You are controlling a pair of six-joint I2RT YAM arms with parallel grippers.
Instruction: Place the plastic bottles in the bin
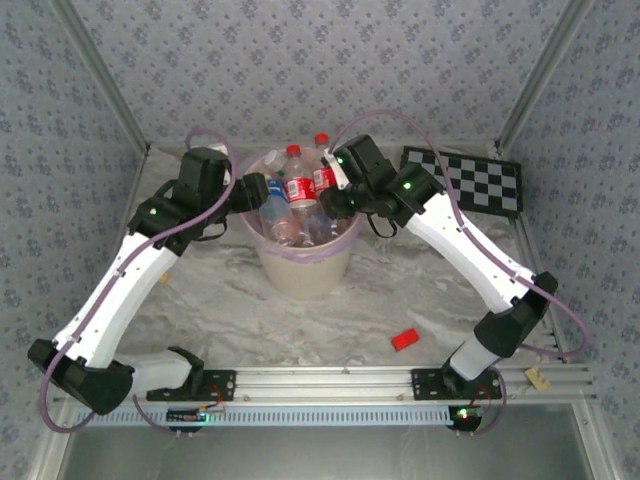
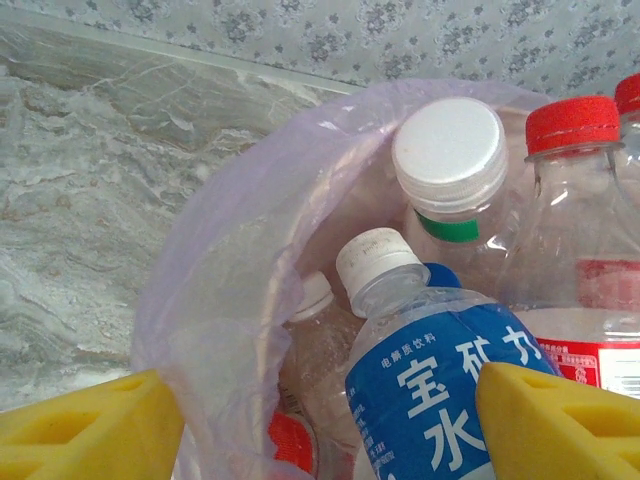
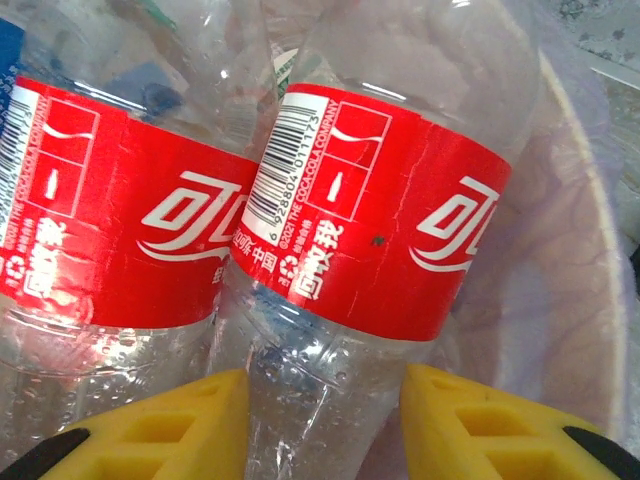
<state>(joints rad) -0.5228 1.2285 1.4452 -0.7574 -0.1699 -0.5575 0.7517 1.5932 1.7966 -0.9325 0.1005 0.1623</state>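
Observation:
The cream bin, lined with a pink-purple bag, stands mid-table with several plastic bottles upright inside. My right gripper reaches in over the right rim. Its yellow fingers press both sides of the clear lower part of a red-labelled bottle, beside a second red-labelled bottle. My left gripper is open at the left rim, straddling it: one finger outside the bag, the other against a blue-labelled, white-capped bottle. Behind that stand a white-capped bottle and a red-capped one.
A small red block lies on the marble table at the front right. A checkerboard lies at the back right. Patterned walls and metal posts close in the back and sides. A rail runs along the near edge.

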